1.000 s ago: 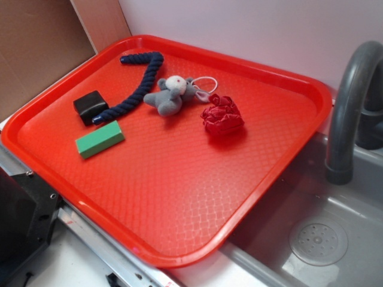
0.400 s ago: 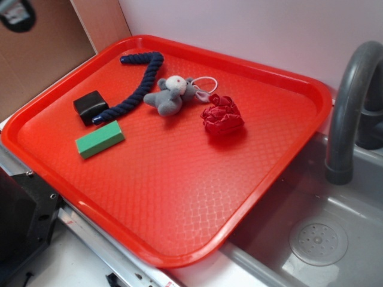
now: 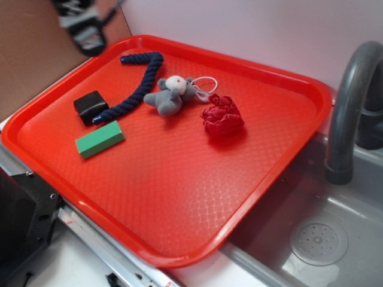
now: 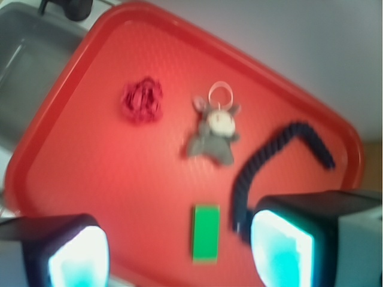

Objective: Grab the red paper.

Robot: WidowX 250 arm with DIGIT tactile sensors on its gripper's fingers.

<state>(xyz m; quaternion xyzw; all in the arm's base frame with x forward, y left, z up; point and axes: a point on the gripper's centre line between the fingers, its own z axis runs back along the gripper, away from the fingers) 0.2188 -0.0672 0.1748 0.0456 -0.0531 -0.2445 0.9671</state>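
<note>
The red paper [image 3: 222, 116] is a dark-red crinkled wad lying on the bright-red tray [image 3: 179, 197], just right of the grey plush mouse [image 3: 172, 93]. My gripper [image 3: 84, 27] hangs blurred high over the tray's far left corner, well away from the paper. In the wrist view the red paper [image 4: 142, 100] lies far ahead at upper left, left of the mouse [image 4: 215, 134]. My gripper [image 4: 179, 254] is open, its two fingers wide apart with nothing between them, above the tray [image 4: 119, 179].
A blue rope [image 3: 136, 89], a black block [image 3: 90, 106] and a green block [image 3: 100, 139] lie on the tray's left part. A grey sink [image 3: 317, 239] with a curved faucet [image 3: 347, 101] stands to the right. Walls close the back.
My gripper has come into the exterior view at the top left and moved right and down toward the tray. The things on the tray have not moved.
</note>
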